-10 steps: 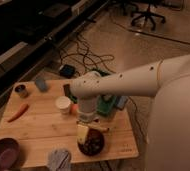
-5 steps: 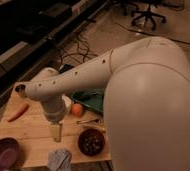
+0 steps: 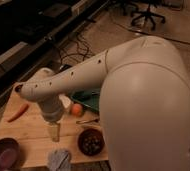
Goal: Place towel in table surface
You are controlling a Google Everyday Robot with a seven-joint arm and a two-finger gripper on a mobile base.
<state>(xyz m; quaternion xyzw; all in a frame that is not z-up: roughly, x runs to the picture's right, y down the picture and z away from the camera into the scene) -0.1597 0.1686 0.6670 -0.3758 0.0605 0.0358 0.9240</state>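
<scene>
The towel (image 3: 59, 159) is a crumpled grey cloth lying on the wooden table (image 3: 30, 135) at its front edge. My gripper (image 3: 53, 132) hangs down from the white arm (image 3: 68, 85) over the table's middle. It is just above and a little behind the towel, and apart from it. Nothing shows in its grasp.
A dark purple bowl (image 3: 3, 153) sits at the front left corner. A brown bowl (image 3: 91, 142) with food stands right of the towel. An orange fruit (image 3: 77, 109), a green object (image 3: 90, 99) and a utensil (image 3: 88, 120) lie to the right. A carrot (image 3: 18, 112) lies at the left.
The arm has swung left across the table, from above the brown bowl to above the towel area. The towel and the other objects have not moved.
</scene>
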